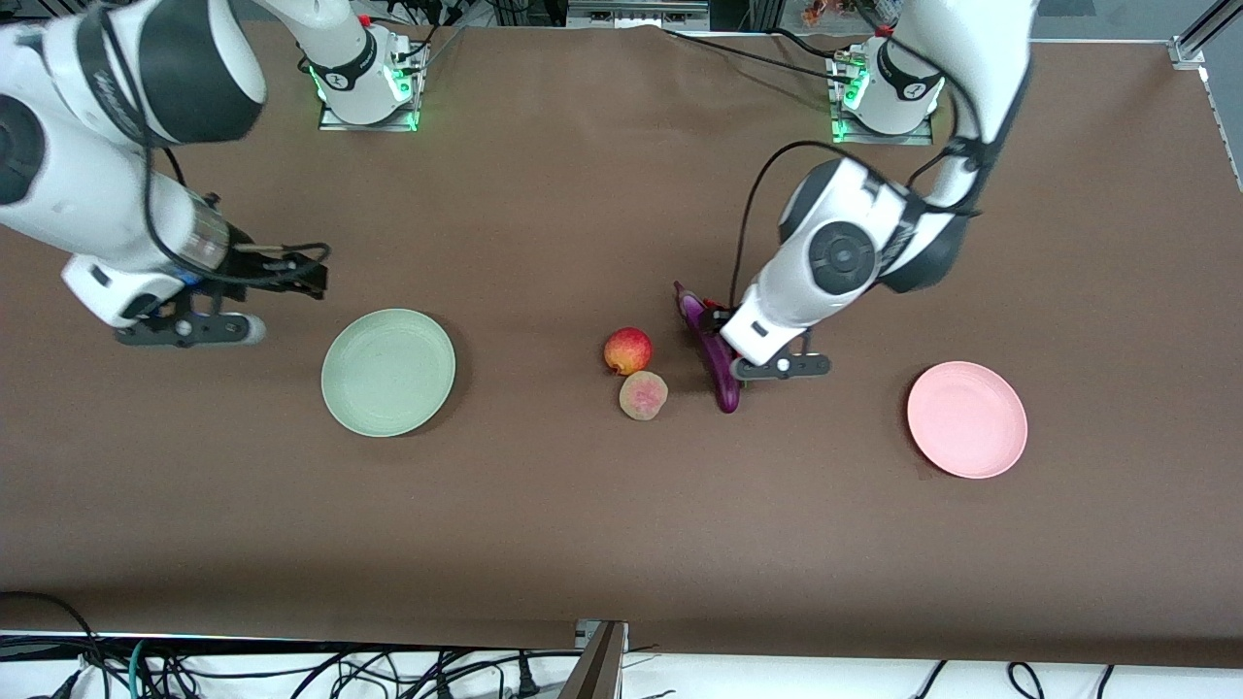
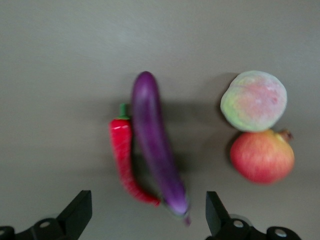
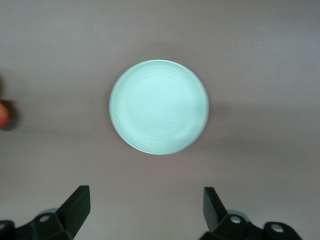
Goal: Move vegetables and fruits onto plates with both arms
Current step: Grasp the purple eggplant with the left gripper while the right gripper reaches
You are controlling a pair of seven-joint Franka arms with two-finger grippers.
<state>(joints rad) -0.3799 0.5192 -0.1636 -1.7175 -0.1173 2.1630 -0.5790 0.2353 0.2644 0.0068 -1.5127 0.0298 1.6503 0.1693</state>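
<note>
Two plates, both bare: pale green plate [image 1: 388, 372] toward the right arm's end of the table, pink plate [image 1: 967, 418] toward the left arm's end. Both round, matte, plain, alike in size.

Produce sits between them, mid-table. Apple [image 1: 628, 350] is round, red with yellow patches; peach [image 1: 643, 395] is touching it, nearer the front camera, flatter, pale beige-green with a pink blush. Eggplant [image 1: 712, 351] is long, slim, glossy purple, lying just beside the fruit toward the left arm's end. Chili pepper [image 2: 125, 160] is shorter, thinner, curved, red with a green stem tip; it lies right alongside the eggplant, its tail end curling in to the eggplant. Hidden under the arm in the front view.

Left gripper [image 2: 145, 215] hangs over the eggplant and chili, fingers [image 2: 77, 212] spread wide, holding nothing.

Right gripper [image 3: 146, 212] is in the air beside the green plate, toward the right arm's end of the table, fingers apart, nothing held; wrist view looks down on the plate.
</note>
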